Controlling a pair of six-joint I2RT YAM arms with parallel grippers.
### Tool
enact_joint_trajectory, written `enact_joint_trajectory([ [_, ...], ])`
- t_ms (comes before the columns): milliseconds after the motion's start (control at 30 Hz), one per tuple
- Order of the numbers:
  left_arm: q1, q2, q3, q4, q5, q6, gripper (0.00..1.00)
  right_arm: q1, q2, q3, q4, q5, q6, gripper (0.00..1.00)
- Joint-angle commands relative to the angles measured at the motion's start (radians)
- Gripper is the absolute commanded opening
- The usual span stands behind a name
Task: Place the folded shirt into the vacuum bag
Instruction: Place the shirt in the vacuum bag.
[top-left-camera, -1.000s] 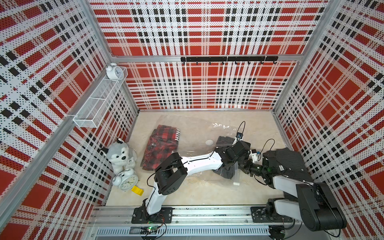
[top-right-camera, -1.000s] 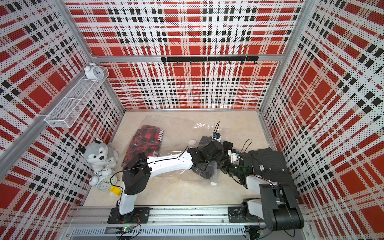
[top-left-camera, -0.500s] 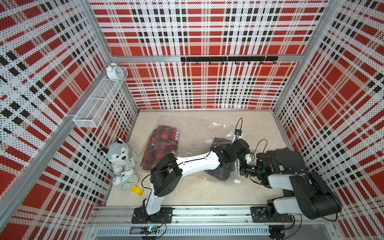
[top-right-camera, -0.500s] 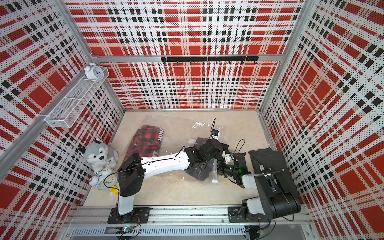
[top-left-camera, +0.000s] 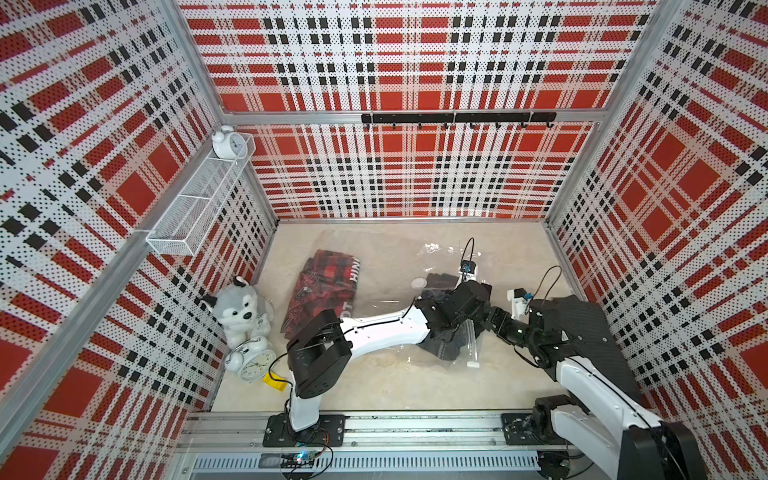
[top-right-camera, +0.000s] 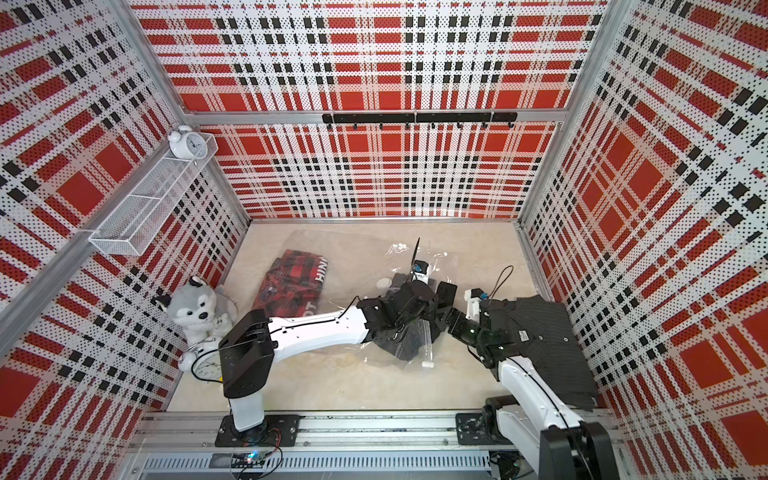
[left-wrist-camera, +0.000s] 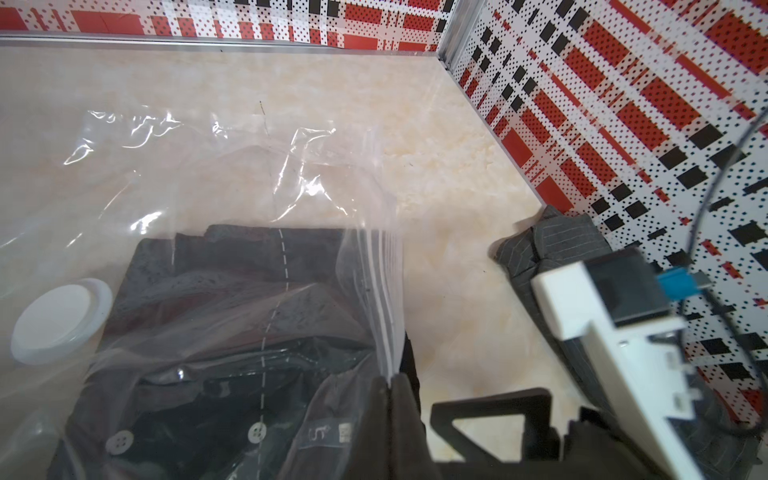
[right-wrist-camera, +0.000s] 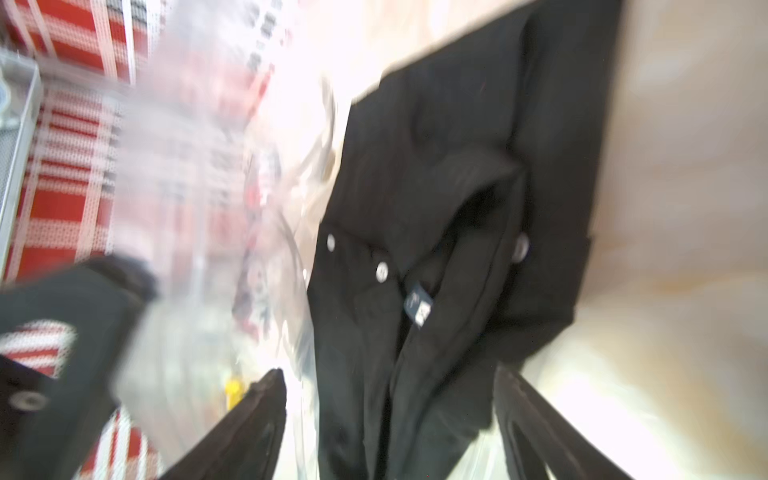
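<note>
The clear vacuum bag (top-left-camera: 390, 266) (top-right-camera: 357, 257) lies flat across the table, its round white valve (left-wrist-camera: 58, 320) facing up. A folded black shirt (top-left-camera: 442, 349) (left-wrist-camera: 232, 282) with white buttons sits partly inside the bag's mouth, under the plastic. My left gripper (left-wrist-camera: 390, 382) is shut on the bag's zip edge at that mouth. The white zip slider (top-left-camera: 473, 364) rests at the near end of the mouth. My right gripper (right-wrist-camera: 386, 372) is open; the black shirt (right-wrist-camera: 436, 166) lies between its spread fingers, clear of both.
A red plaid shirt (top-left-camera: 328, 286) lies under the plastic at the bag's left end. A grey pinstriped shirt (top-left-camera: 582, 328) lies by the right wall beneath my right arm. A husky plush (top-left-camera: 239, 309) and alarm clock (top-left-camera: 251, 359) stand at the left wall, below a wire shelf (top-left-camera: 199, 203).
My right gripper's jaws have opened, letting go of the black shirt at the bag's mouth. The left gripper has stayed shut on the bag's edge.
</note>
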Motion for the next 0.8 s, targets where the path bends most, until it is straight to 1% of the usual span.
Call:
enact_joint_trajectory([
  [0,0.002,-0.031,-0.005,0.031,0.016,0.008,0.0,-0.046,0.0,0.038,-0.174,0.071,-0.086,0.81],
  [133,0.002,-0.031,-0.007,0.031,0.019,0.016,0.0,-0.05,0.08,0.079,-0.165,0.068,-0.11,0.74],
  [267,0.001,-0.035,-0.023,0.041,0.022,0.016,0.0,-0.047,0.191,0.079,-0.084,0.016,-0.104,0.65],
  [467,0.0,-0.035,-0.029,0.043,0.026,0.015,0.0,-0.028,0.289,0.048,0.002,0.017,-0.09,0.66],
  [500,0.002,-0.035,-0.029,0.044,0.027,0.015,0.0,-0.025,0.303,0.047,0.017,0.007,-0.086,0.64],
  [533,0.002,-0.035,-0.029,0.045,0.029,0.015,0.0,-0.02,0.317,0.046,0.039,-0.002,-0.075,0.58],
  [600,-0.001,-0.039,-0.031,0.046,0.03,0.015,0.0,-0.008,0.331,0.047,0.072,-0.01,-0.059,0.45],
  [667,-0.001,-0.041,-0.033,0.046,0.032,0.015,0.0,0.001,0.337,0.055,0.094,-0.011,-0.045,0.29],
  [733,-0.002,-0.042,-0.037,0.047,0.032,0.013,0.0,0.006,0.341,0.057,0.127,-0.02,-0.028,0.24],
  [767,-0.003,-0.046,-0.038,0.048,0.032,0.013,0.0,0.009,0.348,0.06,0.141,-0.03,-0.022,0.2],
])
